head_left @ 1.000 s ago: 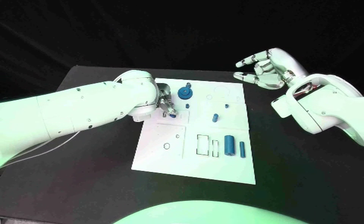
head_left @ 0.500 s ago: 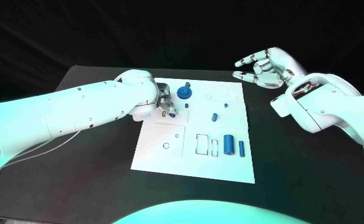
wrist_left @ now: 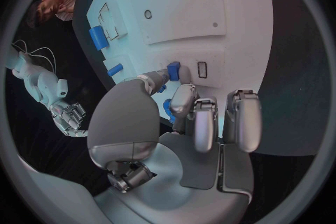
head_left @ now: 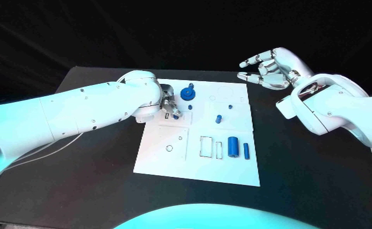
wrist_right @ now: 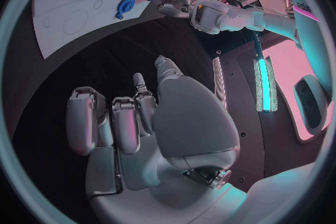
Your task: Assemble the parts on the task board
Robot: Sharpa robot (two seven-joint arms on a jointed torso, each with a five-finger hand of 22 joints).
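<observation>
Down on the black worktop [head_left: 93, 175] lies the white task board [head_left: 198, 164], and the left robot hand [head_left: 169, 108] reaches over its left edge, fingers bent down to the board's surface. From the left wrist view, its fingertips [wrist_left: 181, 102] close around a small blue part [wrist_left: 173, 71] beside a small rectangular slot [wrist_left: 202, 69] in the board; the part is pinched between thumb and fingers (how firmly it sits against the board cannot be told).

The right robot hand [head_left: 270, 70] hangs in the air past the board's far right corner, well apart from every part. Its fingers are curled loosely and spread, and nothing lies in them; the right wrist view shows the same hand [wrist_right: 133, 117] above bare dark worktop with its palm free.

On the board's far half stands a round blue gear-like part [head_left: 187, 94], just beside the left robot hand. Near the middle lie a small blue peg [head_left: 191, 107] and a short blue piece [head_left: 219, 119], apart from each other. Toward the near right, a thick blue cylinder [head_left: 233, 146] and a thinner blue rod [head_left: 247, 150] lie side by side, next to a pair of rectangular outlines [head_left: 208, 147]. A small ring mark [head_left: 170, 148] shows on the board's near left panel.
</observation>
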